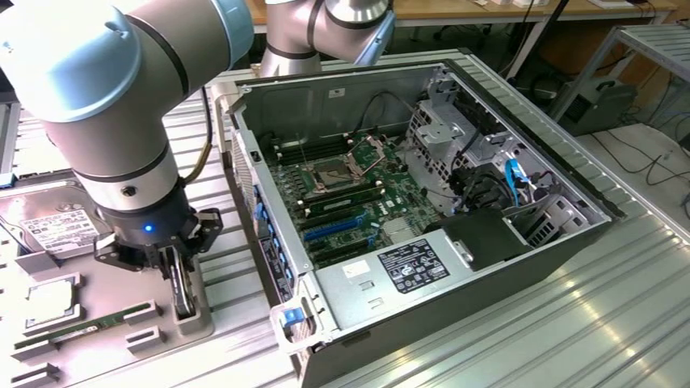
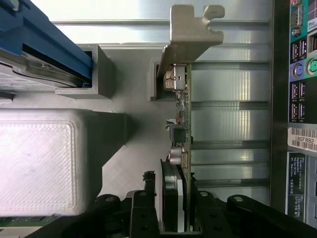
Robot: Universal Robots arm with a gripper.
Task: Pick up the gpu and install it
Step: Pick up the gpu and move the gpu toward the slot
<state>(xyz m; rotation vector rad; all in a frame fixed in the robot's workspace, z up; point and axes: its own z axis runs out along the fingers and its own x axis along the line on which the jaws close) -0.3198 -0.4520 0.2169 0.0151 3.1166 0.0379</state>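
The gpu (image 2: 184, 114), a green circuit-board card with silver bracket, stands edgewise in a grey slotted holder (image 2: 153, 82), the black gripper (image 2: 174, 201) pinching both its faces.

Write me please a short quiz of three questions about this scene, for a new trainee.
1. Which thing is the gripper nearest? A) hard drive B) graphics card C) memory stick
2. Fill in: the open computer case lies toward the exterior view's ____ from the gripper.
3. True or false: the graphics card is already installed in the computer case.
Key: 1 B. 2 right. 3 false; it stands on edge in a grey holder outside the case.
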